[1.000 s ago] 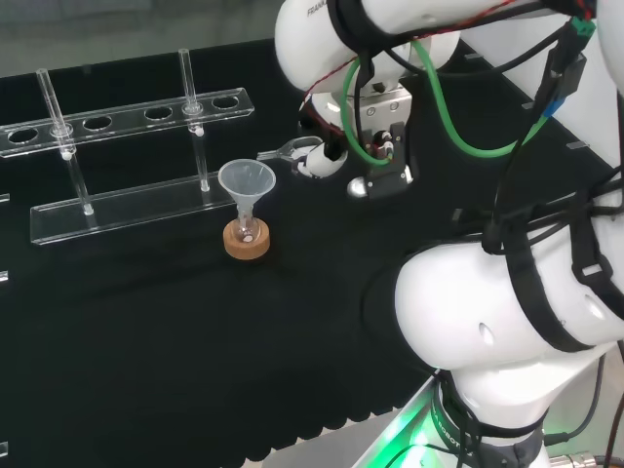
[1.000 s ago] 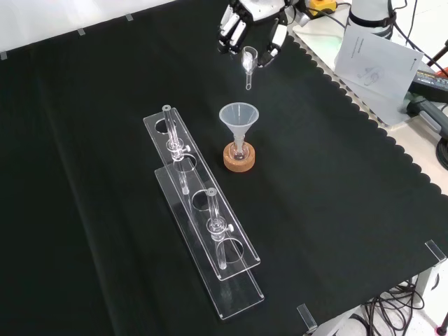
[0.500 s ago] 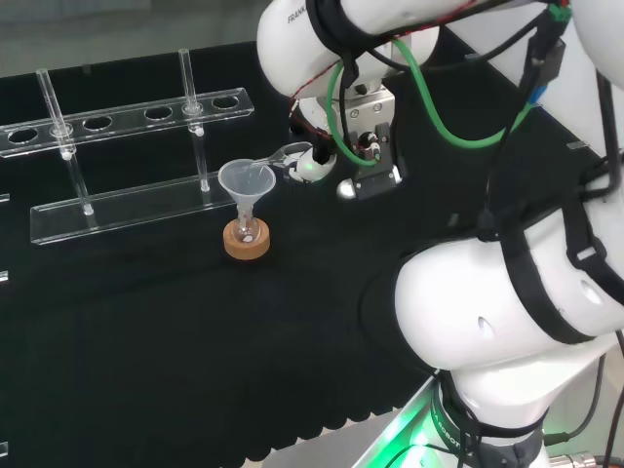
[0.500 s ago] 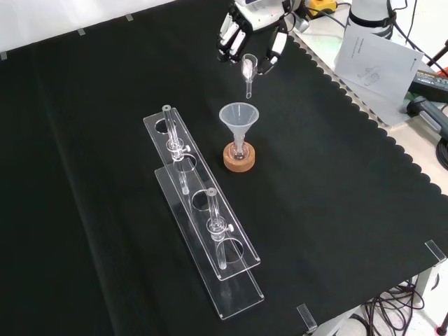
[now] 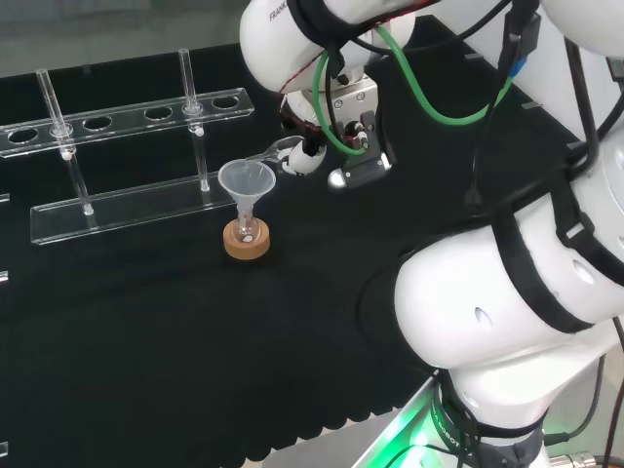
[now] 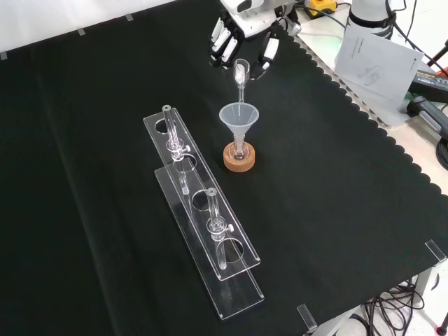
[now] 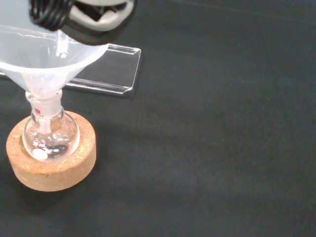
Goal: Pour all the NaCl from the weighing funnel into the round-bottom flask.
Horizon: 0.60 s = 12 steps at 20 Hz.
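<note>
A black cloth [image 6: 91, 140] with a scalloped edge covers the bench; in the front view a white tabletop with a sheet of paper [image 6: 371, 59] and cables lies beyond its right edge.

Going left to right in the front view, a clear plastic rack [image 6: 199, 224] stands first, with two clear support posts upright between its holes. Just to its right sits a cork ring [image 6: 239, 157] holding the small round flask [image 6: 239, 148], and a clear funnel [image 6: 239, 116] rests in the flask's neck. In the wrist view the flask [image 7: 51, 138] looks empty.

Above the funnel the hand [image 6: 241, 35] comes in from the top, its fingers curled round the bowl of the small weighing scoop [image 6: 240, 75]. The scoop's stem points down, its tip at the funnel's rim.

A second ago the hand and scoop were farther up and to the right in the front view, well short of the funnel. In the head view the hand [image 5: 302, 156] has travelled left, bringing the stem over the funnel [image 5: 246, 180].
</note>
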Available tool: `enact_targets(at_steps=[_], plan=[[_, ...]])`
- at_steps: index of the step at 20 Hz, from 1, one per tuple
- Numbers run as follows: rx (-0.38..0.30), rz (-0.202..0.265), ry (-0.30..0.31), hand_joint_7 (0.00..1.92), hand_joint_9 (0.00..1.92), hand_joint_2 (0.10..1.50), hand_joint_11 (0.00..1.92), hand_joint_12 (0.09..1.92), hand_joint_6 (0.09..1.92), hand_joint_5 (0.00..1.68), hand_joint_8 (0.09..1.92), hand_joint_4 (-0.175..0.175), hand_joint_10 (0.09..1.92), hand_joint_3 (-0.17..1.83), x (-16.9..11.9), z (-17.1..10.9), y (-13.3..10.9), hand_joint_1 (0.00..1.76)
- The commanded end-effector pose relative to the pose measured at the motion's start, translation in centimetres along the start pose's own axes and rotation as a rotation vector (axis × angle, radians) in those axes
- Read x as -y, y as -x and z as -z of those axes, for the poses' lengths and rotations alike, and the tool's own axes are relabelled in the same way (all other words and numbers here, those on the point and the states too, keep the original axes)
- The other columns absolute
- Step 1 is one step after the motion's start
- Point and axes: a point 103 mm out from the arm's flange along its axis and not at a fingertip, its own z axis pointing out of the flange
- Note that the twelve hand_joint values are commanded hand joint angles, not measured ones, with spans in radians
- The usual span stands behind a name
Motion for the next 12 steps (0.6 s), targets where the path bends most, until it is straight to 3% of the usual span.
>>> enact_targets(at_steps=[1,12], plan=[[0.029,-0.003,-0.015,0.66,1.11,0.76,0.96,0.95,0.91,1.12,0.70,0.175,0.30,0.59,-0.35,0.14,0.14,1.07],[0.078,-0.004,-0.050,0.66,1.11,0.76,0.96,0.95,0.91,1.12,0.70,0.175,0.29,0.59,-0.59,0.09,0.81,1.07]])
